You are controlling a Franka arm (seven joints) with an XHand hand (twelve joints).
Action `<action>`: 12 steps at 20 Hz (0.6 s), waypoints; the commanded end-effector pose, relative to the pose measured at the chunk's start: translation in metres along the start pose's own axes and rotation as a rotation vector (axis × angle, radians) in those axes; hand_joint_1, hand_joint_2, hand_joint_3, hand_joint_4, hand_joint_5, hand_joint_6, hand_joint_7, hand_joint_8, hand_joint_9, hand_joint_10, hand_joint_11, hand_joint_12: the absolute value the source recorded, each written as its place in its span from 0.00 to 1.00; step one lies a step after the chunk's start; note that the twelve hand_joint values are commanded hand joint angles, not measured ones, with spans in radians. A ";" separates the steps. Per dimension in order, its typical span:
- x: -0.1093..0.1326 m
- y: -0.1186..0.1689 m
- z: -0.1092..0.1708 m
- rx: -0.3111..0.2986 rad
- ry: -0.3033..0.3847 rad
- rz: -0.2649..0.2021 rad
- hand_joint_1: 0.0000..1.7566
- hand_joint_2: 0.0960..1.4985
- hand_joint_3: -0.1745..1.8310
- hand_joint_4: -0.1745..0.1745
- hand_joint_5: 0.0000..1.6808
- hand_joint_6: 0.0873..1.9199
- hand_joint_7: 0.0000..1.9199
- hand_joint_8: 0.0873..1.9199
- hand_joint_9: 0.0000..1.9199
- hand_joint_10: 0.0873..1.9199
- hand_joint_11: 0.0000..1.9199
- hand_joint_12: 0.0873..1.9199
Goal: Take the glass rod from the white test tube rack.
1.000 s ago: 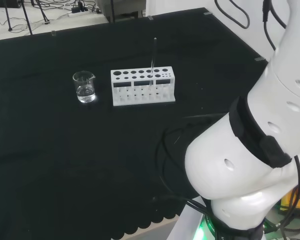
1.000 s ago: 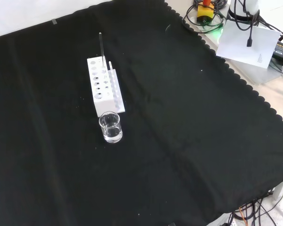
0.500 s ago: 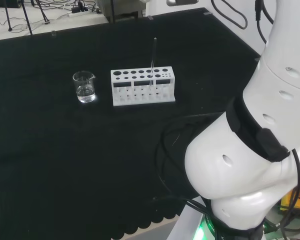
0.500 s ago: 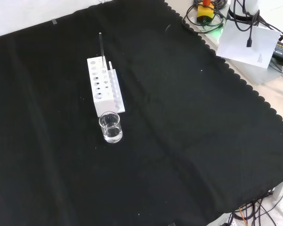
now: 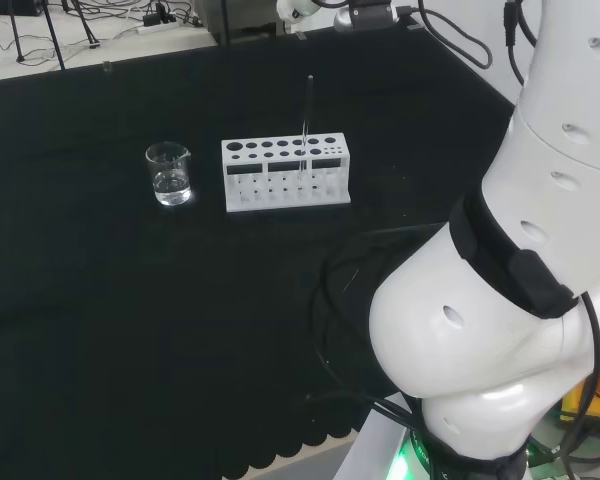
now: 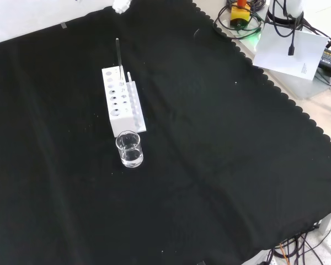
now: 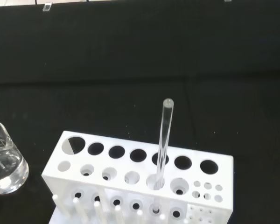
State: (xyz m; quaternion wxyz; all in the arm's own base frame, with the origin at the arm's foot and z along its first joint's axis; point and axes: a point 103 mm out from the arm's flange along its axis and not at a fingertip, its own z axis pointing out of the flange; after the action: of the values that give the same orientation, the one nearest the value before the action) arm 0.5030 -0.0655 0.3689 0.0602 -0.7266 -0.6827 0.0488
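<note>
The glass rod (image 7: 164, 140) stands upright in a hole of the white test tube rack (image 7: 130, 184) on the black-clothed table (image 5: 100, 300), untouched. In the front view a glass beaker (image 6: 129, 149) holding clear liquid stands just beside the rack's near end. Part of the robot hand (image 6: 121, 5) shows at the top edge; whether it is clenched or released cannot be told.

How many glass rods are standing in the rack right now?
1. The glass rod stands upright in a front-row hole of the white test tube rack, toward the end away from the beaker.
</note>
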 end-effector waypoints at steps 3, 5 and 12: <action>-0.004 0.011 0.028 0.038 0.037 0.003 0.32 0.78 0.04 0.08 0.02 0.00 0.00 0.35 0.05 0.46 0.00 0.65; -0.003 0.012 0.035 0.049 0.036 -0.002 0.31 0.78 0.04 0.08 0.02 0.00 0.00 0.36 0.06 0.46 0.00 0.66; -0.002 0.011 0.054 0.075 -0.013 -0.026 0.30 0.80 0.03 0.08 0.02 0.00 0.00 0.41 0.10 0.47 0.00 0.69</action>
State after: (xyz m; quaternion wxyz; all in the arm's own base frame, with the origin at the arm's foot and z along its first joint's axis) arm 0.5066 -0.0658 0.3424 0.0754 -0.7236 -0.6835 0.0599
